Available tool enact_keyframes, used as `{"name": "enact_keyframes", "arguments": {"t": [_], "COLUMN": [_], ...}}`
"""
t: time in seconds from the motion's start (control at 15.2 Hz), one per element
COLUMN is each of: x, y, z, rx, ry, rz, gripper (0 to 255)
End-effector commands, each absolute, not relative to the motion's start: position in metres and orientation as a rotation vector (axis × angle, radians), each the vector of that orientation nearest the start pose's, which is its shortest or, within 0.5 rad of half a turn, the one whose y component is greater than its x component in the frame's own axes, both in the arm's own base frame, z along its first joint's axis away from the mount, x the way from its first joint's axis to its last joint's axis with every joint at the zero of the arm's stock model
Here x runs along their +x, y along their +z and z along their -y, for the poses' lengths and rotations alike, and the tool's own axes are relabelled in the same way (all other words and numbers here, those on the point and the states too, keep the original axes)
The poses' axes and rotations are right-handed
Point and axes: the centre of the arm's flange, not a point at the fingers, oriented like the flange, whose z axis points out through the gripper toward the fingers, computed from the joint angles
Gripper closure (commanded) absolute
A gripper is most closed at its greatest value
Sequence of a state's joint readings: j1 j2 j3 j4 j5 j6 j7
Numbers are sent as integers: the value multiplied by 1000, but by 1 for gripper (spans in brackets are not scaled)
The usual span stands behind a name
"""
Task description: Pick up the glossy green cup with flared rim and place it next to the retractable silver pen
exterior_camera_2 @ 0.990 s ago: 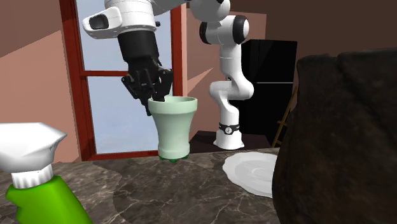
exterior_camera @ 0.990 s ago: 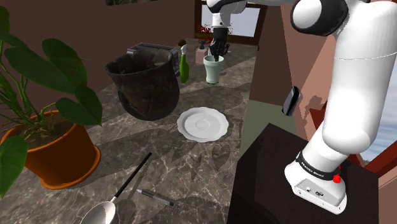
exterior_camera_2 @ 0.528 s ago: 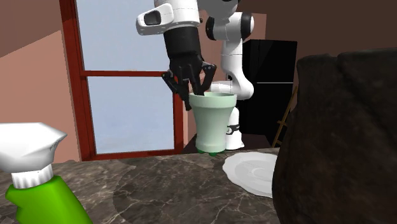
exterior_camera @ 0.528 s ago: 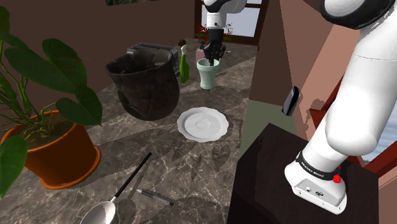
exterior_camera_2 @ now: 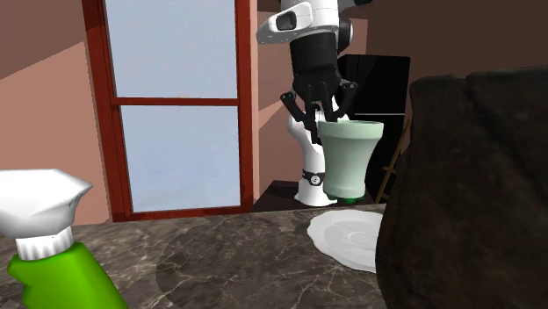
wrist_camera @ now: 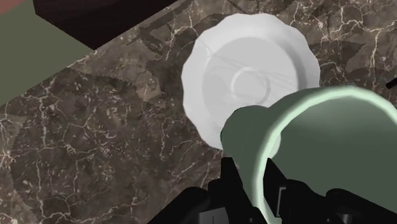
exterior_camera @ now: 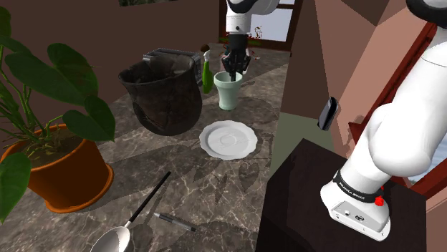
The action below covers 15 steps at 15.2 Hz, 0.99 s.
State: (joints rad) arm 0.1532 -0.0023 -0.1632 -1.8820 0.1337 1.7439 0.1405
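Your gripper (exterior_camera: 233, 70) is clasping the pale green cup (exterior_camera: 228, 93) by its rim, holding it above the marble counter (exterior_camera: 215, 179). The shoulder view is showing the silver pen (exterior_camera: 174, 222) well apart; the second exterior view, a red-framed window (exterior_camera_2: 176, 101).

Pale green cup (exterior_camera: 228, 93); white plate (exterior_camera: 228, 138); dark, white-veined counter (exterior_camera: 215, 180).

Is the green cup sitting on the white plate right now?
No: in the second exterior view the cup hangs from the fingers by its rim, its base clear above the plate and counter.
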Motion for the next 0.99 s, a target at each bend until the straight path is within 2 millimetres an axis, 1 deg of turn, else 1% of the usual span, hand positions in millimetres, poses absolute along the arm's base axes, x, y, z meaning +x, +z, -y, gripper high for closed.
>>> {"name": "enact_keyframes", "arguments": {"t": [0.0,0.92], "x": [538,467], "y": [499,525], "z": [-31,-200], "rx": [-3000,-3000], "ry": [217,217], "rz": [-277,-277], "gripper": [255,255]}}
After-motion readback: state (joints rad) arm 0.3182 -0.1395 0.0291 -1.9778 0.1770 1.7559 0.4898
